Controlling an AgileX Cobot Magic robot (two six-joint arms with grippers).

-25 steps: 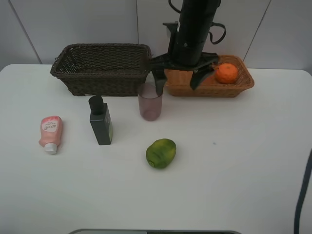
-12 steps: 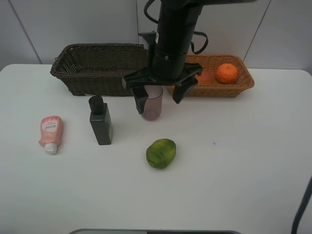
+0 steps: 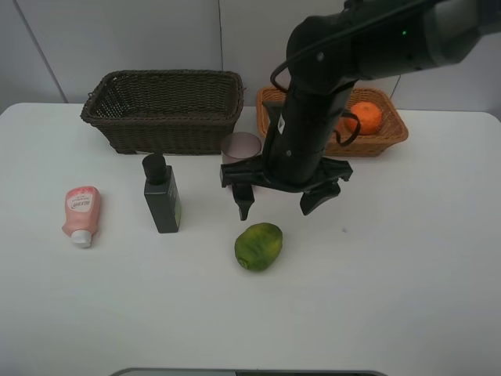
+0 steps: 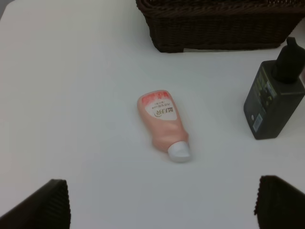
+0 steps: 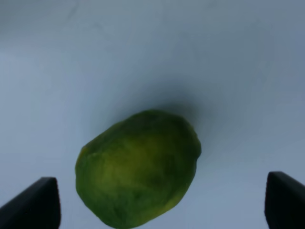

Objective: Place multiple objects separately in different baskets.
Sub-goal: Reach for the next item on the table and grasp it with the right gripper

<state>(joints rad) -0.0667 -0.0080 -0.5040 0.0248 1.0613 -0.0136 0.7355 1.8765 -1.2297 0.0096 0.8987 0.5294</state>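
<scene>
My right gripper (image 3: pixel 277 208) hangs open just behind and above the green round fruit (image 3: pixel 258 246), which lies on the white table. In the right wrist view the fruit (image 5: pixel 138 167) sits between the open fingertips (image 5: pixel 33 202), untouched. The orange (image 3: pixel 364 117) rests in the orange-tan basket (image 3: pixel 389 139). The purple cup (image 3: pixel 239 146) stands partly hidden behind the right arm. My left gripper (image 4: pixel 162 210) is open above the pink tube (image 4: pixel 163 123), which lies flat; the dark green pump bottle (image 4: pixel 275 98) stands beside it. The dark brown basket (image 3: pixel 164 110) holds nothing I can see.
Both baskets stand side by side along the back of the table, against the wall. The pink tube (image 3: pixel 81 215) and pump bottle (image 3: pixel 162 196) stand left of the fruit. The table's right half (image 3: pixel 407 251) is bare white surface.
The right arm has swung from over the orange-tan basket forward and left, past the purple cup, coming down over the green fruit. Its jaws stayed open. Objects have not moved.
</scene>
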